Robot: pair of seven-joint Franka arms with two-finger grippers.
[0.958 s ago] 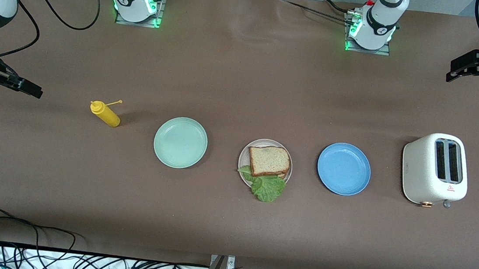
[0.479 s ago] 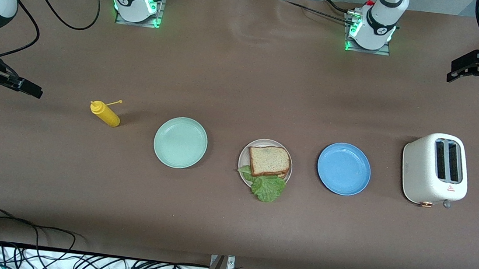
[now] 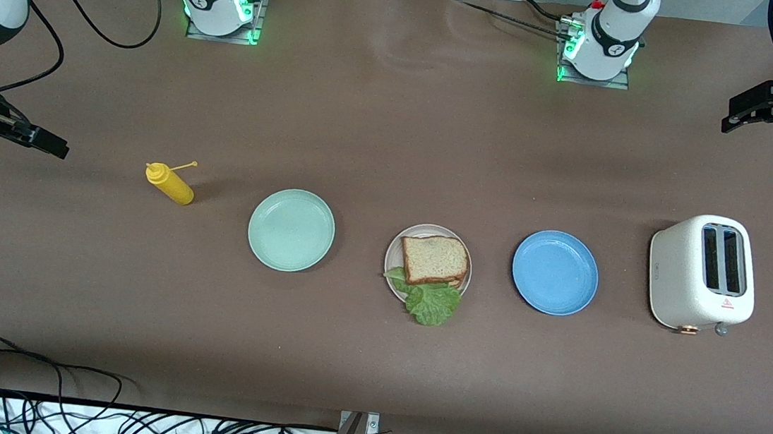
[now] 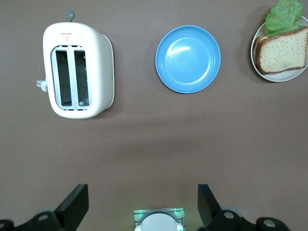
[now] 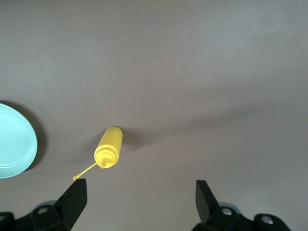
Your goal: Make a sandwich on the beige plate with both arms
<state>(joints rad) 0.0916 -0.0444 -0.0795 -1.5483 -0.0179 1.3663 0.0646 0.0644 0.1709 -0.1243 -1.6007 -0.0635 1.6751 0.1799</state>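
From my console, the sandwich [image 3: 434,260] sits on the beige plate [image 3: 394,250]. Left gripper [image 3: 743,117] and right gripper [image 3: 46,140] hang empty, jaws spread wide, at the table's ends.

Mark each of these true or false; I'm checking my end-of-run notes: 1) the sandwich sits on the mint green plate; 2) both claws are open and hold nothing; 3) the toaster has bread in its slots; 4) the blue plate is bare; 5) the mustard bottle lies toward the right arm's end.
1) False: the sandwich sits on the beige plate; the mint green plate is bare.
2) True: left claw and right claw are open, up in the air.
3) False: the toaster slots look empty.
4) True: blue plate.
5) True: mustard bottle.
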